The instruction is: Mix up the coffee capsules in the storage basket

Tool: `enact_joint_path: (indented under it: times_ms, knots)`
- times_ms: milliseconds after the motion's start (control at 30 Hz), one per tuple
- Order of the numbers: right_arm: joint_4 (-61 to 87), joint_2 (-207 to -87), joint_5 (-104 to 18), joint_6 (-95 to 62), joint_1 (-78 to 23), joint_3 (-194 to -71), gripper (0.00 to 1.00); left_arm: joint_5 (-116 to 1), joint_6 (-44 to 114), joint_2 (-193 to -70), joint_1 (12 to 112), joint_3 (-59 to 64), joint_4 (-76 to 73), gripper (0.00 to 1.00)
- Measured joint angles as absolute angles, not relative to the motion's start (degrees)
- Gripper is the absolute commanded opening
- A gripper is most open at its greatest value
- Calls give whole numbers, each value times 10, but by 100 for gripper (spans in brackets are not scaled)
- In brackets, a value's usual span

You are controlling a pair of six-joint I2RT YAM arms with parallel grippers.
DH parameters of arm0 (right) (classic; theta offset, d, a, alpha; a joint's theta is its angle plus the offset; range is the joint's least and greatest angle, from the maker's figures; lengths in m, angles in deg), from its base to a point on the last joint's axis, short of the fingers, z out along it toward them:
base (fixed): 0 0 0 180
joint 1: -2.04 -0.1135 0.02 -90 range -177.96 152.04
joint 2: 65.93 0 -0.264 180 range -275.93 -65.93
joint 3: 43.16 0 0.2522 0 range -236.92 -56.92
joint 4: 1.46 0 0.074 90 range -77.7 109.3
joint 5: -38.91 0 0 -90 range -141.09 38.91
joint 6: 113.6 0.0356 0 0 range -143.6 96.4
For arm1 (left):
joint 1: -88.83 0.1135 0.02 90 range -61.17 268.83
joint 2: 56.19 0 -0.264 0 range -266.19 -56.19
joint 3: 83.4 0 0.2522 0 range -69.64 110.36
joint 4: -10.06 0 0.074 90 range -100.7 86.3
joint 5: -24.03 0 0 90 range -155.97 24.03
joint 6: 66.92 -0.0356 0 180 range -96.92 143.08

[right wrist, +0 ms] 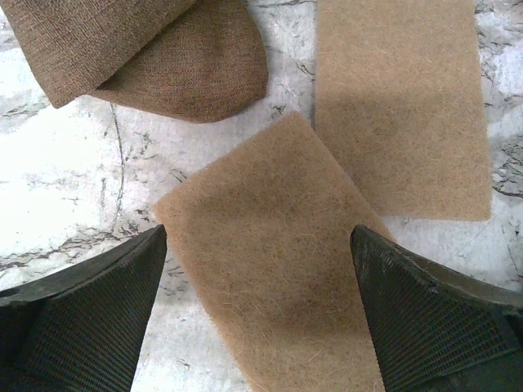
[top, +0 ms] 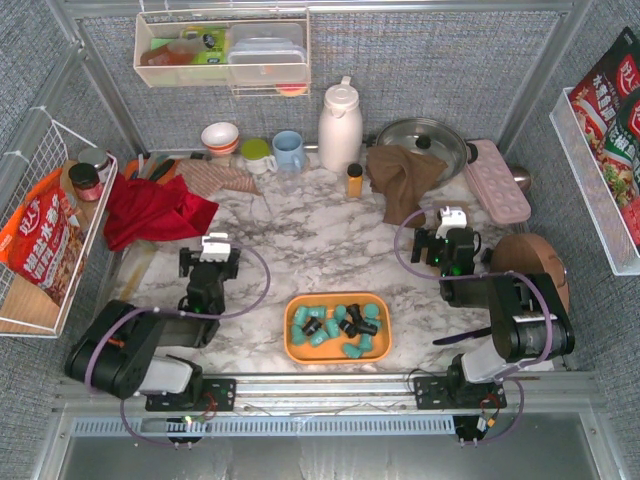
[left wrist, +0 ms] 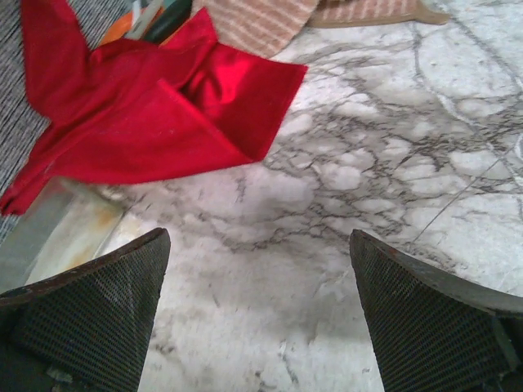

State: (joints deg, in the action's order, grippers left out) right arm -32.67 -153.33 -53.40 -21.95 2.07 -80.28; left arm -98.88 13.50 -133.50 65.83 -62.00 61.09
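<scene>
Both grippers stood wide open and held nothing. Seen from its wrist camera, the left gripper (left wrist: 260,237) had its two black mesh-textured fingers (left wrist: 98,318) spread far apart over bare white-and-grey marble tabletop (left wrist: 368,163), with a crumpled shiny red cloth (left wrist: 155,114) lying ahead of it and to its left. A beige striped cloth (left wrist: 261,24) sat just beyond the red one. The right gripper (right wrist: 257,233) was equally spread, hanging above a tilted tan fibrous sheet (right wrist: 270,269); a second tan sheet of the same material (right wrist: 400,106) lay ahead to the right, and a folded brown knitted cloth (right wrist: 163,57) lay ahead to the left.

From above, the shallow orange plastic basket with rounded corners (top: 289,330) rested on the marble near the front edge, between the two arms and well apart from either gripper. Small tapered coffee capsules (top: 335,325) were heaped inside it, mostly teal-green with a few black ones clustered towards the middle and right.
</scene>
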Motion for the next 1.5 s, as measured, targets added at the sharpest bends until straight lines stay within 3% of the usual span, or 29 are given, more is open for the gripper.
enact_joint_path:
  times_ms: [233,400,633,900,1500]
  knots:
    - [-325,-1533,-536,-219,20,-803,99,-928,93,-1397,683,-595,670,100]
    - [-321,-1533,-537,-220,17,-803,99,-908,94,-1438,737,-683,799,100]
    - [-317,-1533,-547,-220,13,-803,99,-849,165,-1490,833,-693,860,100]
    - [-316,-1533,-551,-221,10,-803,99,-792,265,-1451,941,-561,775,100]
    - [-316,-1533,-553,-221,10,-806,99,-699,299,-1457,954,-571,725,99]
